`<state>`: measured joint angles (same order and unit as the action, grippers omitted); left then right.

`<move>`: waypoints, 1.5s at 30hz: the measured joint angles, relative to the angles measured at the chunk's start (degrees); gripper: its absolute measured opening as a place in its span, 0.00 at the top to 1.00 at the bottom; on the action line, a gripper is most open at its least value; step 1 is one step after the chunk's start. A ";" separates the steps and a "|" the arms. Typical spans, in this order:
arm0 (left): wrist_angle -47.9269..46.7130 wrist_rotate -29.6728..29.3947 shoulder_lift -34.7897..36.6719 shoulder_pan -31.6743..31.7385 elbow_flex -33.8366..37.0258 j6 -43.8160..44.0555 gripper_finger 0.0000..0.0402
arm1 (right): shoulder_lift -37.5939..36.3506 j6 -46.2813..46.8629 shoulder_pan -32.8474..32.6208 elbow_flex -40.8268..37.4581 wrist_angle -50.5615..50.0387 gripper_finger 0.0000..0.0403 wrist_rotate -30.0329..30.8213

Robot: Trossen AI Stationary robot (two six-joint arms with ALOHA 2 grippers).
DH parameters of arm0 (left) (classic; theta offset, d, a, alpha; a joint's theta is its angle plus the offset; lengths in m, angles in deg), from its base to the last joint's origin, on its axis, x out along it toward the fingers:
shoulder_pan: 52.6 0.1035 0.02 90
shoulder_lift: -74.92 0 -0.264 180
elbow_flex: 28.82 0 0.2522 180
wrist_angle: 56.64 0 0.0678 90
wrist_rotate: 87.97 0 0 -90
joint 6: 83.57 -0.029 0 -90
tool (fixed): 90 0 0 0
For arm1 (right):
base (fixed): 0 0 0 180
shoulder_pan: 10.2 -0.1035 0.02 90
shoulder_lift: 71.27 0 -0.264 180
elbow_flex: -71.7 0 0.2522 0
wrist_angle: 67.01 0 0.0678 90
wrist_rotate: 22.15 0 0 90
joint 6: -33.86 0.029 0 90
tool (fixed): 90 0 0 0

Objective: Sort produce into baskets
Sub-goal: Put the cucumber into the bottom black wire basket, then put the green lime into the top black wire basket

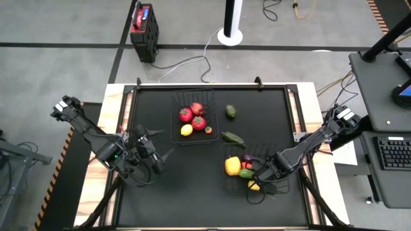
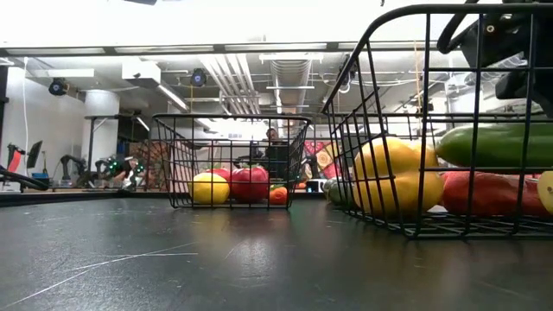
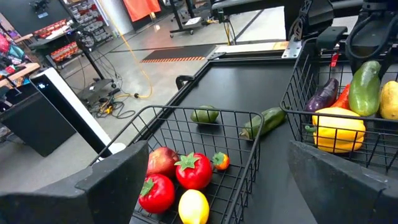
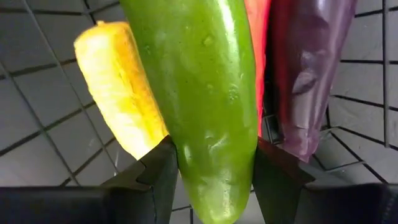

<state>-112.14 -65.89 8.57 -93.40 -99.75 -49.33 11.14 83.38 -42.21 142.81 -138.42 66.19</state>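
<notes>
Cucumber (image 4: 208, 112), long and green, is sitting clamped between the two dark fingers (image 4: 158, 171) of the right gripper (image 1: 259, 174), which is hanging over the basket (image 1: 232, 183) nearer the front right of the desk (image 1: 192, 192). In the right wrist view, the cucumber is lying across the yellow corn (image 4: 115, 93) on one side and just beside a dark purple eggplant (image 4: 308, 74) on the other, with a strip of red showing between them. In the low view the cucumber (image 2: 497, 144) is being held level above the red piece (image 2: 484, 192) inside this basket, with the yellow bell pepper (image 2: 393, 177) sitting near the basket's wall.

The left gripper (image 1: 159, 156) is waiting at the left side of the desk with its fingers spread wide and nothing between them. Its wrist view is looking across to the other basket (image 3: 186, 115), which is standing toward the back middle of the desk and is holding two red tomatoes (image 3: 193, 171), a red apple (image 3: 161, 160), a yellow lemon (image 3: 193, 205) and a small orange-red piece (image 3: 219, 161).

Two green pieces are lying loose on the black mat between and behind the baskets: a roundish dark green one (image 1: 230, 111) near the back, and a longer green one (image 1: 232, 136) just beside the corner of the fruit basket, well apart from both grippers.
</notes>
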 joint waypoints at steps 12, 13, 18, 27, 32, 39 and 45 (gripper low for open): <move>0.00 0.02 0.00 0.00 0.32 0.44 0.10 | 0.00 -0.66 0.00 -0.42 0.35 0.59 0.12; -0.02 0.02 0.00 0.02 0.31 0.46 0.10 | 0.00 -0.66 0.00 -0.42 0.47 0.59 0.12; -0.02 0.02 0.00 0.00 0.31 0.64 0.10 | 0.00 -0.65 0.00 -0.42 1.01 0.59 0.12; -0.02 0.02 0.00 0.01 0.32 0.82 0.10 | 0.00 -0.46 0.00 -0.42 0.98 0.52 0.16; -0.02 0.02 0.00 0.02 0.33 0.85 0.10 | 0.00 -0.42 0.00 -0.42 0.98 0.48 0.14; 0.01 0.02 0.00 0.01 0.32 1.07 0.10 | -0.42 -0.44 0.00 1.10 -0.39 0.47 -0.19; 0.26 0.02 0.00 0.02 0.33 1.27 0.10 | -0.84 -0.47 0.22 9.80 -6.29 0.47 1.52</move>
<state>-111.88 -65.87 8.57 -93.38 -99.42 -48.06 10.30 82.91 -41.99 152.61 -144.71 67.71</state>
